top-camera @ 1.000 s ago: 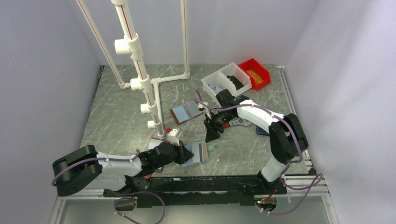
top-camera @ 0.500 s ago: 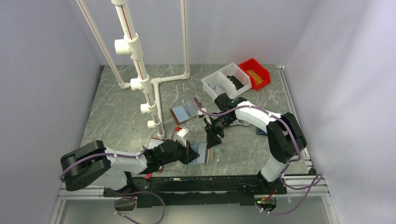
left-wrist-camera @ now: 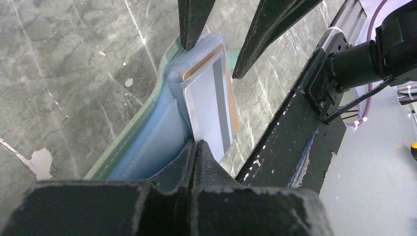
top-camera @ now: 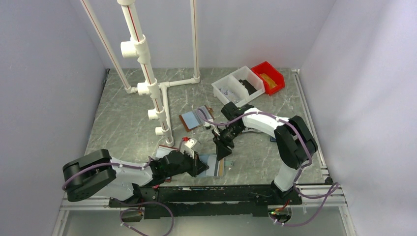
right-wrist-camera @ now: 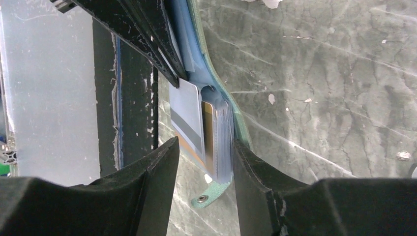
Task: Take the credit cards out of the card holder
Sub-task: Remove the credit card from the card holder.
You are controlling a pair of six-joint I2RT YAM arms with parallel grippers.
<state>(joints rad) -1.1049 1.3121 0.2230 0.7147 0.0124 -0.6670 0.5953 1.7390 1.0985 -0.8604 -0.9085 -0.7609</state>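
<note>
Near the front edge of the grey marbled table, right of the white plastic pipe frame, sits the flat two-panel card holder, mint-green at the edges with blue-grey panels. The left gripper is pinched tight at the left edge of the pale grey card. The right gripper stands with jaws apart, straddling the holder's far end. There a pale grey credit card with a dark stripe shows, with an orange-tan credit card just behind it.
</note>
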